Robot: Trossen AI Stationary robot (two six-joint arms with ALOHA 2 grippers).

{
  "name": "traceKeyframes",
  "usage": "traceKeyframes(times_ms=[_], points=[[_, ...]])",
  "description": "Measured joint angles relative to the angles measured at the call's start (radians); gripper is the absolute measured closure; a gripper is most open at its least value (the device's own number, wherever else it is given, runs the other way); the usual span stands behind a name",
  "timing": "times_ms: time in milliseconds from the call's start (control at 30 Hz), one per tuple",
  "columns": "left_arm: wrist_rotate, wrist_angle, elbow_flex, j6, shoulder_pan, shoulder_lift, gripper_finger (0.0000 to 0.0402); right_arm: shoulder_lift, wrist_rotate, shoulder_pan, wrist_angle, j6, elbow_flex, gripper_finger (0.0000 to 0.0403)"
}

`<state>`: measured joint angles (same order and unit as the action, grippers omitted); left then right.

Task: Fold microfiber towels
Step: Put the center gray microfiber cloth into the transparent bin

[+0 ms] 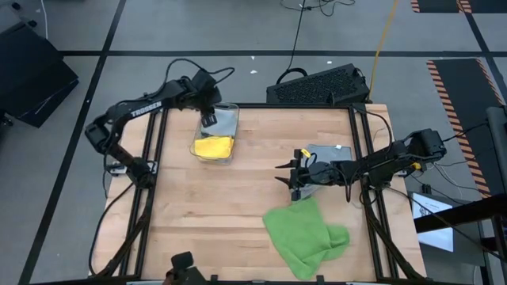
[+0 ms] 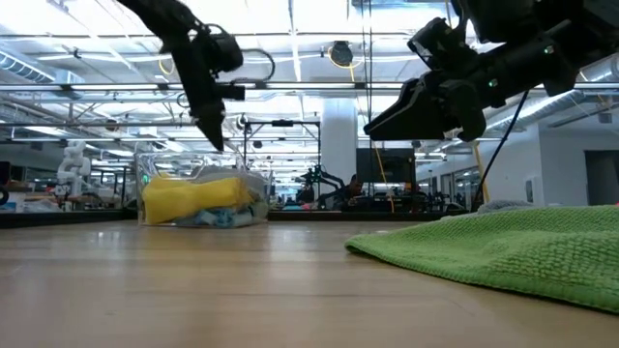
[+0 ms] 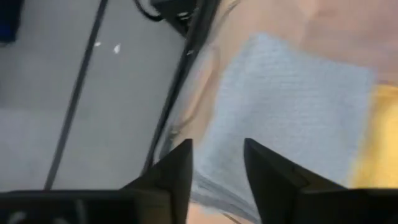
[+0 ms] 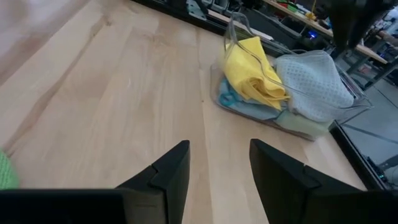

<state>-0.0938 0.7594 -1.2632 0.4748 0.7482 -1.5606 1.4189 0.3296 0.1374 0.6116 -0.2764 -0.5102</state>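
Overhead, left end effector (image 1: 209,119) poised over clear plastic bin (image 1: 230,111) near far left corner of wooden surface (image 1: 206,206); yellow towel (image 1: 214,146) inside bin. Right end effector (image 1: 291,176) above surface's right half, just over grey towel (image 1: 329,152); bright green towel (image 1: 305,236) crumpled near front edge.

Low down, left end effector (image 2: 215,135) hanging above bin (image 2: 253,184), nothing gripped; right end effector (image 2: 377,124) raised, empty.

Left wrist: fingers (image 3: 177,171) parted narrowly, empty, above grey towel (image 3: 286,118) in bin.

Right wrist: fingers (image 4: 171,171) moderately apart, empty; bin (image 4: 348,109) beyond holding yellow (image 4: 252,71), grey (image 4: 314,78), light blue towel (image 4: 233,99).
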Motion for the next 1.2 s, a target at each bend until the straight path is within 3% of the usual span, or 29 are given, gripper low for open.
traceKeyframes(times_ms=[300, 633, 867, 1033, 1200], points=[[-0.048, -0.186, 0.153, -0.060, 0.010, -0.122, 0.0391, 0.000, -0.027, -0.019, -0.009, -0.002, 0.000, 0.0245], [-0.054, -0.228, 0.166, -0.042, 0.022, -0.201, 0.0361, 0.000, -0.050, -0.040, -0.010, 0.018, 0.000, 0.0245], [-0.059, -0.123, 0.100, -0.059, 0.002, -0.073, 0.0360, 0.000, -0.051, -0.040, -0.016, 0.030, 0.000, 0.0245], [-0.041, -0.165, 0.093, -0.106, -0.017, 0.014, 0.0360, 0.000, -0.047, -0.040, -0.017, 0.070, 0.000, 0.0245], [-0.008, -0.196, 0.093, -0.199, -0.053, 0.022, 0.0360, 0.000, -0.046, -0.040, -0.017, 0.085, 0.000, 0.0245]])
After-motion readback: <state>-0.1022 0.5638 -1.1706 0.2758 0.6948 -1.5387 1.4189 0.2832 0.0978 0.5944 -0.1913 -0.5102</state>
